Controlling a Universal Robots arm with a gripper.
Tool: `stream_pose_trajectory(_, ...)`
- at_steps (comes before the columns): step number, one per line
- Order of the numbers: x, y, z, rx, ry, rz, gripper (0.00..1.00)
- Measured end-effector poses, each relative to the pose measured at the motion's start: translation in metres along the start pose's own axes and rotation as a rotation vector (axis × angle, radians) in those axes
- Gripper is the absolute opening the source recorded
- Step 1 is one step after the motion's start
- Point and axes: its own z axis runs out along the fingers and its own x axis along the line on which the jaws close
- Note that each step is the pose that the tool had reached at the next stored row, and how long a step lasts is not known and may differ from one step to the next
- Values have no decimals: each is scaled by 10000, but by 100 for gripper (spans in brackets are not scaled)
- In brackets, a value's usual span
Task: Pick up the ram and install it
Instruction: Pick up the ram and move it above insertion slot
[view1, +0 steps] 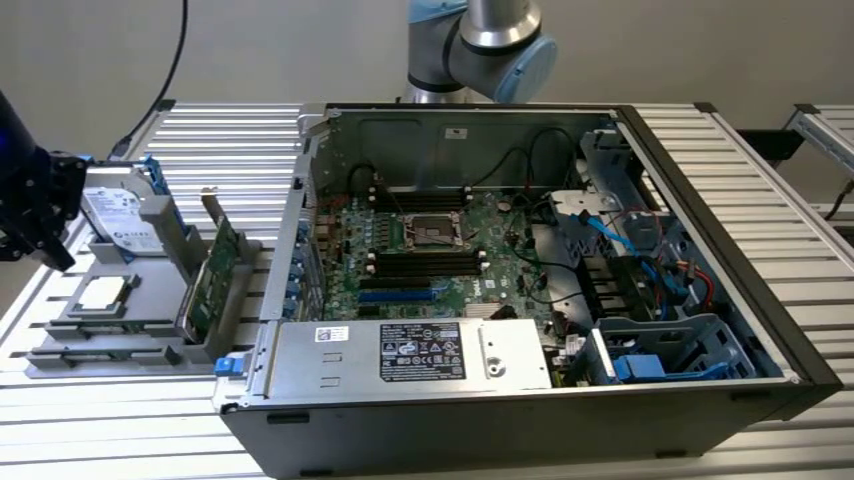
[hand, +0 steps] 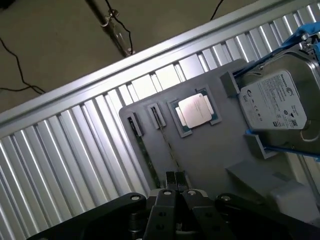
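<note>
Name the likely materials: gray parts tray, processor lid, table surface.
The parts tray is a uniform matte gray with soft moulded edges, so it is likely plastic, possibly printed. The processor lid is bright silver and reflective and looks like bare or plated metal. The table has ribbed silvery slats with a dull sheen, so it is probably aluminium extrusion.
</note>
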Motion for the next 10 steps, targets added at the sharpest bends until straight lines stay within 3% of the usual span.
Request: stream_pose_trajectory(10,0,-1,20,19,133,-1747,11)
